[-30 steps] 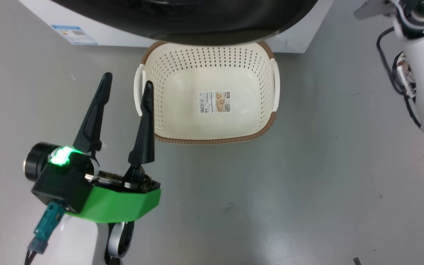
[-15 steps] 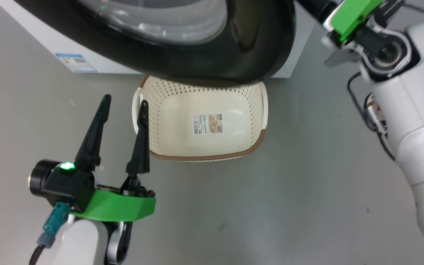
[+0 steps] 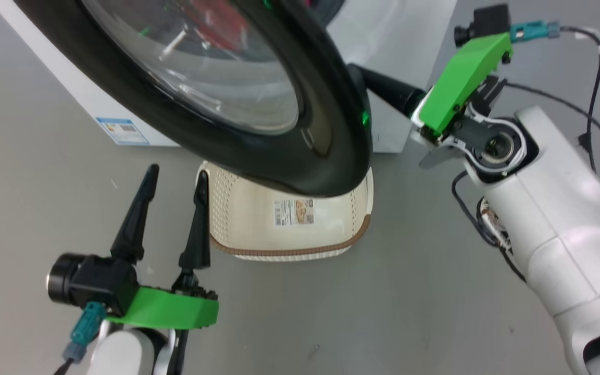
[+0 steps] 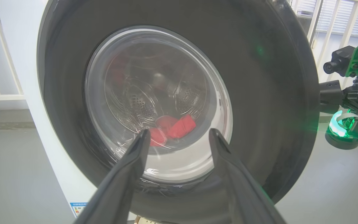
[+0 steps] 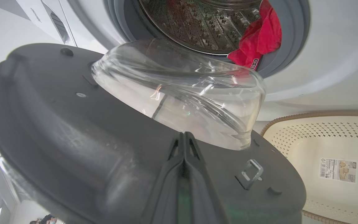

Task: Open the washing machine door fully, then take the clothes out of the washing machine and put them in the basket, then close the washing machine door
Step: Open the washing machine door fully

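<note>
Glossy black door (image 3: 326,151), red clothes (image 5: 258,40), cream basket (image 3: 352,216)

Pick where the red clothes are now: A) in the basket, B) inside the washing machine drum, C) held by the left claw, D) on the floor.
B: the clothes lie at the open mouth of the washing machine, and no red shows in the basket.

The basket (image 3: 289,251) sits just right of the left claw (image 3: 177,172), under the washing machine door (image 3: 326,130). Beyond the right claw (image 5: 184,138) (behind that door) the clothes (image 5: 259,37) lie in the washing machine (image 5: 322,62).
</note>
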Robot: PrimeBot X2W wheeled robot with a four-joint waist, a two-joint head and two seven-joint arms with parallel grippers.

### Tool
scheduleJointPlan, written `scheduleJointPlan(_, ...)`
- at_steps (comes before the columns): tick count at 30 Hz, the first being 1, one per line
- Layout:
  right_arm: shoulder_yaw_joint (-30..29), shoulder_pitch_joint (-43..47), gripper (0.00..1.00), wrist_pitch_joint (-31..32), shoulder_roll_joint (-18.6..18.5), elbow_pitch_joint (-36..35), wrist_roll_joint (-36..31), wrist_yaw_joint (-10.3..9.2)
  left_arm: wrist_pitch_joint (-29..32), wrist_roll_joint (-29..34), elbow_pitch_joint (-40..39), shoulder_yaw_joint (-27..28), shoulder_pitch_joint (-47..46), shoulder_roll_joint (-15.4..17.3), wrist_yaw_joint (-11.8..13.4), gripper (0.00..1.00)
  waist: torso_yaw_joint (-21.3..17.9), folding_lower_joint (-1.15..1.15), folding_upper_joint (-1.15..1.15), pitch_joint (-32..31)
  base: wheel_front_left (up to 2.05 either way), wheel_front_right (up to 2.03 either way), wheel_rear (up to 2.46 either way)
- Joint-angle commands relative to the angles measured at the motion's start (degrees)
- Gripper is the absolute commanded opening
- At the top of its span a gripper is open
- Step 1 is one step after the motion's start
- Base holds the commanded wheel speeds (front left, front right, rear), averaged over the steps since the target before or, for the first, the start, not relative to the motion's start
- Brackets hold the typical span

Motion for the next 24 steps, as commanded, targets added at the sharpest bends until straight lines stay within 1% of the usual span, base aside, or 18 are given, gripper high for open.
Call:
scheduleJointPlan(1, 1.1, 1.4, 0.0, 0.4, 1.9, -2.3, 0.9, 0.45, -0.2, -0.3, -1.0, 1.9, 0.9, 1.1, 0.4, 1.0, 0.5, 0.0, 0.0, -2.3, 0.0, 0.0, 0.0)
scheduleJointPlan(14, 3.8, 11.0, 0.0, 2.6, 2.0, -4.8, 3.3, 0.45, 1.6, -1.2, -1.3, 1.6, 5.2, 1.2, 2.0, 1.0, 3.5, 0.0, 0.0, -9.7, 0.0, 0.0, 0.0)
scheduleJointPlan(24, 5.4, 15.0, 0.0, 3.7, 2.1, -7.3, 4.7, 0.45, 2.9, -1.9, -1.9, 1.0, 6.9, 1.3, 2.5, 1.0, 7.2, 0.0, 0.0, -12.1, 0.0, 0.0, 0.0)
